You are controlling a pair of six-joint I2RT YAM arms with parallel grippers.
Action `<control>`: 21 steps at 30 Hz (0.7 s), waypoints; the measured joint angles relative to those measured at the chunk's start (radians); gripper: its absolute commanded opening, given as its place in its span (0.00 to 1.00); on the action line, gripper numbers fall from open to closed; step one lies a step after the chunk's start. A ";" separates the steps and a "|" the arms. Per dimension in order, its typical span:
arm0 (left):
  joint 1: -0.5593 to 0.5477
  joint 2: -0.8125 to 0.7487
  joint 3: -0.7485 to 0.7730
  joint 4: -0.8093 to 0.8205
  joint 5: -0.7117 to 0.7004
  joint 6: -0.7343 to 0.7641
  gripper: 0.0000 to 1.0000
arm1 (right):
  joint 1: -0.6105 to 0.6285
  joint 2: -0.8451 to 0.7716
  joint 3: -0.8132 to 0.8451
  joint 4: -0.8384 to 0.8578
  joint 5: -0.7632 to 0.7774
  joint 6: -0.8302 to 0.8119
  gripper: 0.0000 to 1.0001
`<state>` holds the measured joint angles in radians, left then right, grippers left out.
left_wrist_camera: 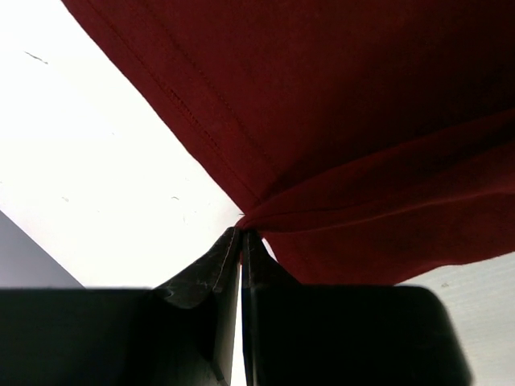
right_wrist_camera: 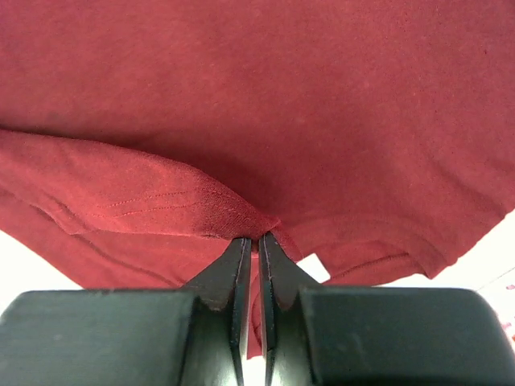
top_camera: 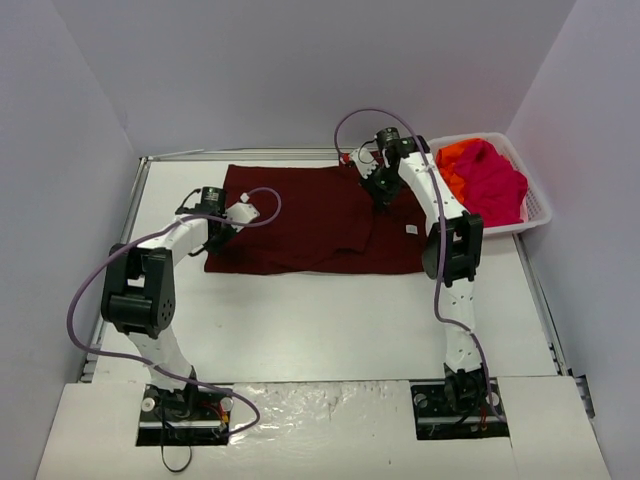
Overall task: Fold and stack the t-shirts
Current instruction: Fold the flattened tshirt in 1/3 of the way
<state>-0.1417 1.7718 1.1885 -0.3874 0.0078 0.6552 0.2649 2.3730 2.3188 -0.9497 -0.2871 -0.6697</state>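
Okay, nearest the arms is the white table [top_camera: 330, 320], with purple cables [top_camera: 80, 300] looping off both arms. Further in, the left gripper [left_wrist_camera: 241, 235] sits low at the left edge of the maroon shirt [top_camera: 300, 215], toward its near-left corner. Its fingers [left_wrist_camera: 205, 277] are pressed together, clamped on a pinch of the shirt's edge. In the wrist view the cloth gathers into creases right at the tips and fans out from there.

The maroon shirt lies spread across the middle of the table, long side running left to right. A folded layer's edge crosses its right half. A small white label [top_camera: 409, 231] shows on the cloth near the right end, close to the right arm.

The right gripper [right_wrist_camera: 259, 239] is at the far right part of the shirt, pointing down into it. Its fingers [right_wrist_camera: 225, 277] are together too, nipping a raised ridge of maroon cloth. In the wrist view a folded layer with stitch lines runs off left of the tips.

Farthest back on the right, a white basket [top_camera: 540, 200] stands near the shirt's far-right corner, by the right wall. In it the pink shirt [top_camera: 495, 180] is bunched in a heap. The orange shirt [top_camera: 452, 158] pokes out at its left side, touching the pink one.
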 measured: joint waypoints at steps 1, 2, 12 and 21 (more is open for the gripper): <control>0.000 0.007 0.000 0.002 -0.004 0.000 0.02 | -0.001 0.012 0.006 0.003 0.003 0.002 0.00; 0.000 0.013 0.000 0.003 -0.007 0.000 0.02 | -0.002 0.024 0.010 0.008 0.003 0.004 0.00; 0.000 0.033 0.000 0.018 -0.038 -0.001 0.27 | -0.004 0.118 0.071 0.063 0.029 0.038 0.08; 0.000 0.042 0.000 0.026 -0.074 -0.013 0.57 | -0.005 0.132 0.076 0.183 0.071 0.106 0.55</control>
<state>-0.1417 1.8137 1.1881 -0.3611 -0.0666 0.6418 0.2604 2.5046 2.3943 -0.7670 -0.2161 -0.5640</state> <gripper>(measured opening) 0.538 0.513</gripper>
